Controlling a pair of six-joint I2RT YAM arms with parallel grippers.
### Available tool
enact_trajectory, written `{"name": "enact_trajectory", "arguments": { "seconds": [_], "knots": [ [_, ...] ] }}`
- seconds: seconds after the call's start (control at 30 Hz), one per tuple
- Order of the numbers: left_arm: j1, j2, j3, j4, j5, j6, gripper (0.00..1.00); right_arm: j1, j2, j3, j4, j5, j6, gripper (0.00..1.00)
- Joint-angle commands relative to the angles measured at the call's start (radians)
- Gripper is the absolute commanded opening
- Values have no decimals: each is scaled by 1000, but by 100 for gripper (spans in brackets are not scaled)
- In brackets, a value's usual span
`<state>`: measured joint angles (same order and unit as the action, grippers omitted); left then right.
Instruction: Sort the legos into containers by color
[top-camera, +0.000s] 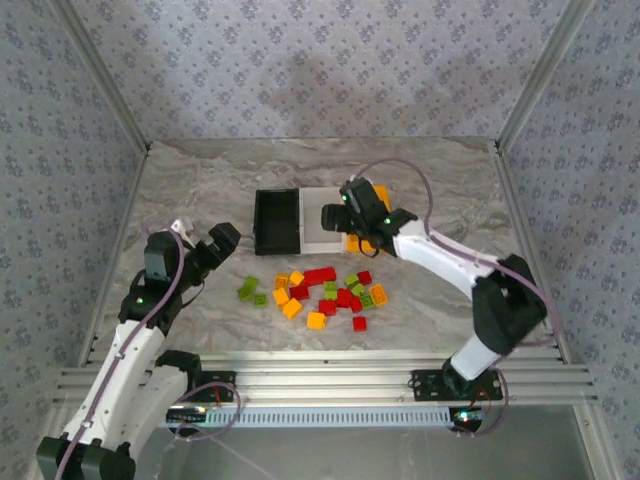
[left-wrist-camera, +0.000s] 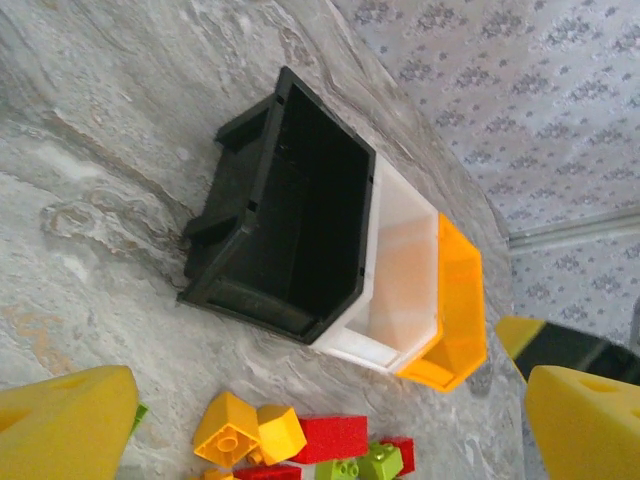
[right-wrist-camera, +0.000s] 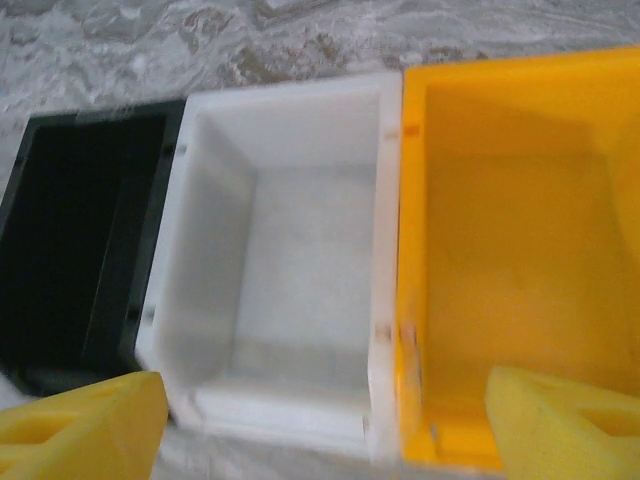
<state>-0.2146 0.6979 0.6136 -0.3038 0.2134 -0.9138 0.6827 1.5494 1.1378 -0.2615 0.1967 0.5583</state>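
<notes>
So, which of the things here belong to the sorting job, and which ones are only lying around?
For the job:
- legos, red, green and orange-yellow
- black bin
- white bin
- orange-yellow bin

Not for the job, only fixed surroundings:
- marble table
- patterned walls
- metal rail at the near edge

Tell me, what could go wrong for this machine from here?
The legos lie packed together with colours mixed, so a claw might pinch two at once or scatter neighbours. The right claw hangs near the wall shared by the white bin and orange bin; a drop there could land wrong.
</notes>
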Motion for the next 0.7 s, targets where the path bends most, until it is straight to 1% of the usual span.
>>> {"name": "enact_trajectory", "arguments": {
  "seconds": [0.0,0.2,0.27,0.37,0.43,0.53,0.6,0.67],
  "knots": [
    [-22,15,51,-50,14,17,100,45,-123,-109,-72,79,14,84],
    [-51,11,21,-78,41,63,99,99,-357,-338,-214,90,63,82],
    [-55,8,-2,-75,54,67,100,106,-415,-399,-257,83,113,79],
    [-55,2,-39,-61,74,64,99,123,-473,-485,-267,8,148,74],
    [-55,-5,-56,-61,81,64,100,173,-481,-521,-265,-35,184,74],
    [-55,-18,-70,-69,75,72,99,279,-465,-561,-245,-52,264,77],
    [-55,-23,-76,-72,68,74,99,342,-436,-573,-235,-32,318,78],
    [-55,-25,-82,-71,59,74,99,380,-395,-576,-211,-12,345,78]
  ]
}}
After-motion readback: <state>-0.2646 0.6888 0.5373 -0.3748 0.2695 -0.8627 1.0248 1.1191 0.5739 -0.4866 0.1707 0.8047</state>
